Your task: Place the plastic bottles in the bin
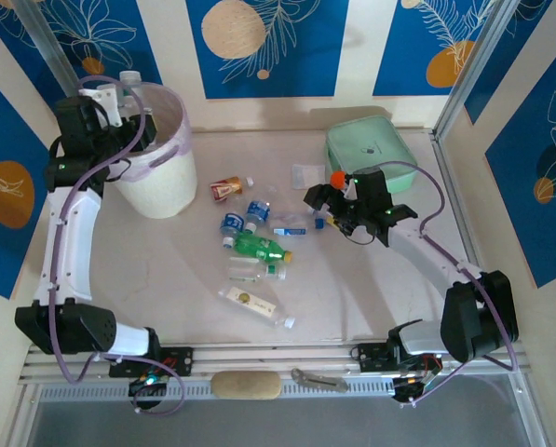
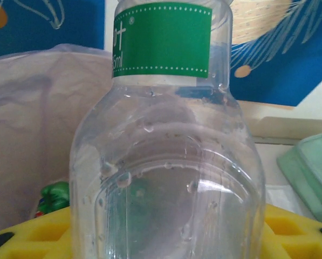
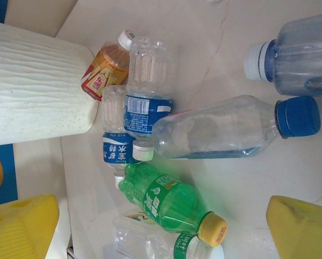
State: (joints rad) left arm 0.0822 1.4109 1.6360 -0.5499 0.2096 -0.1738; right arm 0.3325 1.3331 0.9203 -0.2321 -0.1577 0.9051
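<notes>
Left hand (image 1: 119, 91) grips a clear green-labelled plastic bottle (image 2: 166, 162) over the round white bin (image 1: 156, 191), so it just needs dropping. Right hand's (image 1: 326, 209) spread wide, empty.

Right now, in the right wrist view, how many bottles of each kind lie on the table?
green bottle: 1
red-brown labelled bottle: 1
clear bottles with blue labels: 2
clear bottle with green label: 1
clear bottle with blue cap: 1
bluish bottle with white cap: 1
Total: 7 clearly seen
</notes>
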